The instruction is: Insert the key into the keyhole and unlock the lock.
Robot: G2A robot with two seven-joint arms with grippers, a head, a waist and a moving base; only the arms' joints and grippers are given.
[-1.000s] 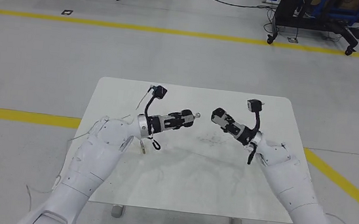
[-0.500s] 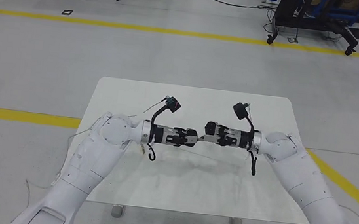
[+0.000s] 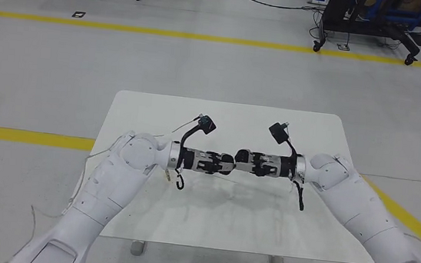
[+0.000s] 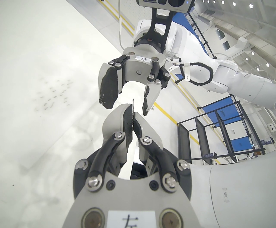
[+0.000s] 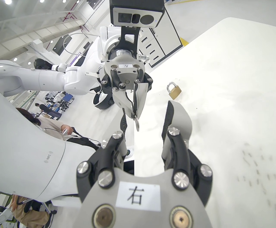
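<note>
Key is pinched edge-on between the closed fingertips of the left gripper. Its long axis points into the right gripper, which is half open and empty, with its fingers either side of the key's free end. Padlock lies on the table, apart from both.

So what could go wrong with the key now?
1. The key is thin and only pinched by the left gripper. The open right gripper sits around its end, so it might slip and drop in a handover.
2. The padlock lies loose on the table, held by nothing, so it may slide when pushed.
</note>
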